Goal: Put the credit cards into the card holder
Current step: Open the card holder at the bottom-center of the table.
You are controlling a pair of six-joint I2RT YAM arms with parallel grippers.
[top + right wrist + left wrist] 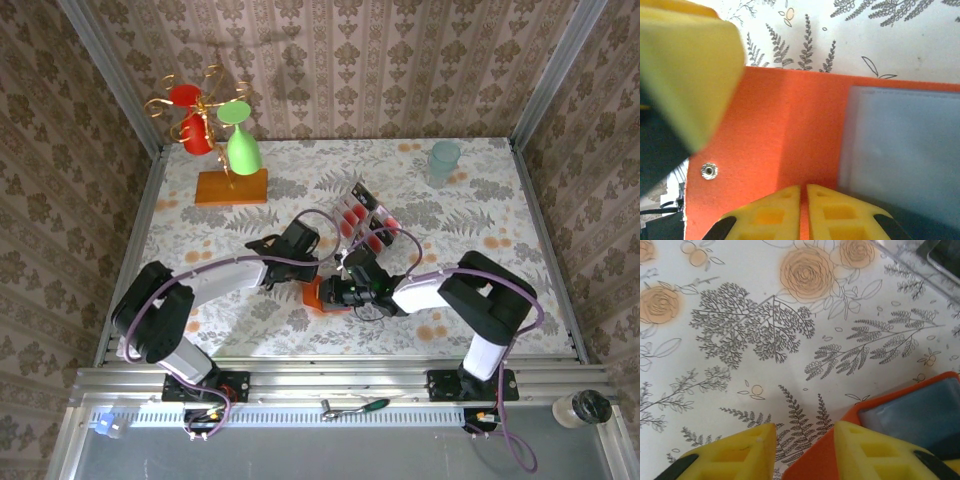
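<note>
A white table cover with a grey fern and orange rose print (500,220) lies over the whole table. In the upper left stands a flat orange rectangular block (232,187) with a gold wire stand (200,115). On the stand hang a red plastic cup (190,120) and a green plastic wine glass (243,150). In the upper right stands a pale green translucent cup (444,160). At the bottom edge, a green-handled tool (355,407) lies on the metal rail.

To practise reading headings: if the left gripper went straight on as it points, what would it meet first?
Probably the flowered tablecloth just ahead of the left gripper, beside the card holder's corner; depth is unclear from the wrist view.
</note>
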